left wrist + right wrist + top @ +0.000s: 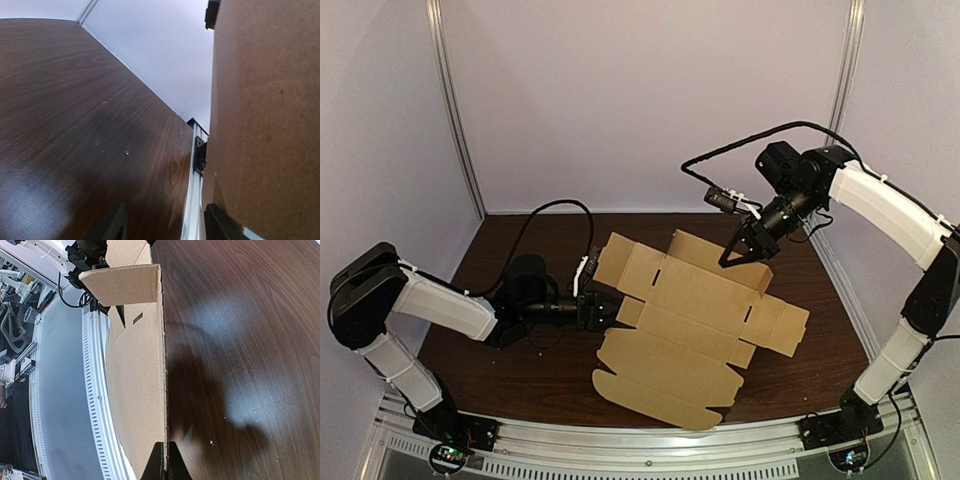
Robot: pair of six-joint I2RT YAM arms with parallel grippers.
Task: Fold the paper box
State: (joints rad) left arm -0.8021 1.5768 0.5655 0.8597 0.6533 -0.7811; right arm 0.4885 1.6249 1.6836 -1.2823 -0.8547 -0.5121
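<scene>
A flat brown cardboard box blank [695,325] lies unfolded on the dark wooden table [510,375], its far flap raised. My right gripper [738,255] is shut on the top edge of that raised flap. In the right wrist view its tips [165,464] pinch the thin cardboard edge [135,365]. My left gripper [605,310] lies low at the blank's left side, open. In the left wrist view its fingers [167,227] stand wide apart, with a cardboard panel [265,125] beside the right finger and bare table [75,125] between them.
A slotted aluminium rail [650,445] runs along the table's near edge. Pale walls with metal posts [455,110] close in the back and sides. Black cables [555,215] loop from both arms over the table's rear.
</scene>
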